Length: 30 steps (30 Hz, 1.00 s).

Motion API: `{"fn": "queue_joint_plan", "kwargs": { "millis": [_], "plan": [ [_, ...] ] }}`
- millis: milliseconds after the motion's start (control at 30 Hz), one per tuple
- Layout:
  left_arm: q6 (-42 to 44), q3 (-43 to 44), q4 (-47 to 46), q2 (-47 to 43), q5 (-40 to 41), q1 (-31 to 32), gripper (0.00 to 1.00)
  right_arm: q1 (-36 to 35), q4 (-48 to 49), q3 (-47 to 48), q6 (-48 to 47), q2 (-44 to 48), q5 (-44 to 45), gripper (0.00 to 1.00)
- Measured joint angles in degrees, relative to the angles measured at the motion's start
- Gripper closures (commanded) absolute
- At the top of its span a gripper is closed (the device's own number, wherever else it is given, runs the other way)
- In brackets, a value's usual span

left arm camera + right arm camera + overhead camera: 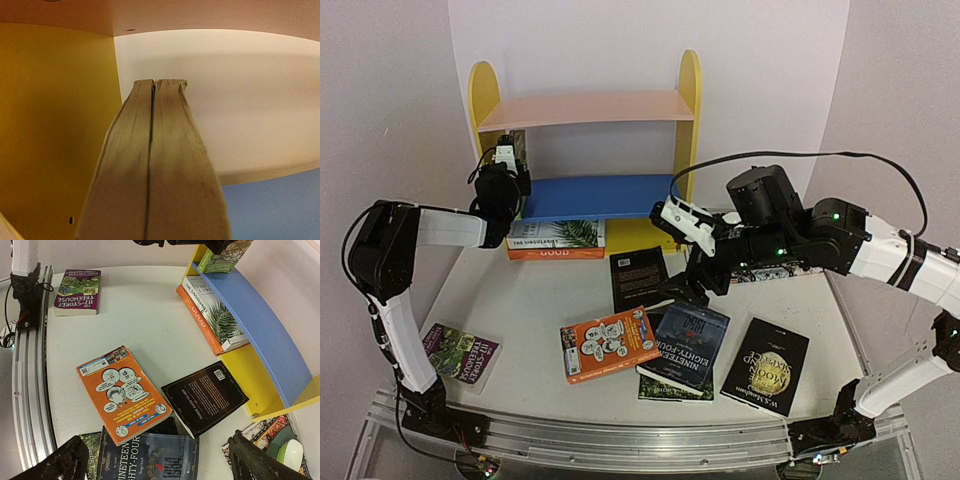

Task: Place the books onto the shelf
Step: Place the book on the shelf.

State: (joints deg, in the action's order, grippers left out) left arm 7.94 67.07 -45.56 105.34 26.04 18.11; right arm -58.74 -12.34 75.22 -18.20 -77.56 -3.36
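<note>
Book (152,165) on edge, lengthwise into shelf (50,125)

A robotics lab cell: two arms (450,228) stand bolted to an aluminium rail (620,432), and bare pale walls (380,100) enclose the white table (520,300) ahead of them.

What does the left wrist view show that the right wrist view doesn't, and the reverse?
Left wrist only: close-up page edges of one book, parted by a gap, under the pink board. Right wrist only: the orange book, purple book and black book on the table, and the open right gripper. Both: the shelf's blue board and yellow side.
</note>
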Motion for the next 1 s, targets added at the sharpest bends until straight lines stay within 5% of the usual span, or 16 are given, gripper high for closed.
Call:
{"fn": "queue_joint_plan", "kwargs": {
  "millis": [300, 500, 733, 1000],
  "plan": [
    [-0.5, 2.5, 0.8, 1.8, -2.3, -2.0, 0.99, 0.0, 0.0, 0.0, -0.2, 0.0, 0.0, 0.02],
    [-0.5, 2.6, 0.9, 1.8, -3.0, -3.0, 0.73, 0.0, 0.0, 0.0, -0.2, 0.0, 0.0, 0.02],
    [-1.0, 2.5, 0.5, 1.4, -3.6, -3.0, 0.60, 0.0, 0.0, 0.0, -0.2, -0.2, 0.0, 0.02],
    [-2.0, -0.3, 0.6, -2.4, -3.2, -3.0, 0.58, 0.0, 0.0, 0.0, -0.2, -0.3, 0.0, 0.02]
  ]
}}
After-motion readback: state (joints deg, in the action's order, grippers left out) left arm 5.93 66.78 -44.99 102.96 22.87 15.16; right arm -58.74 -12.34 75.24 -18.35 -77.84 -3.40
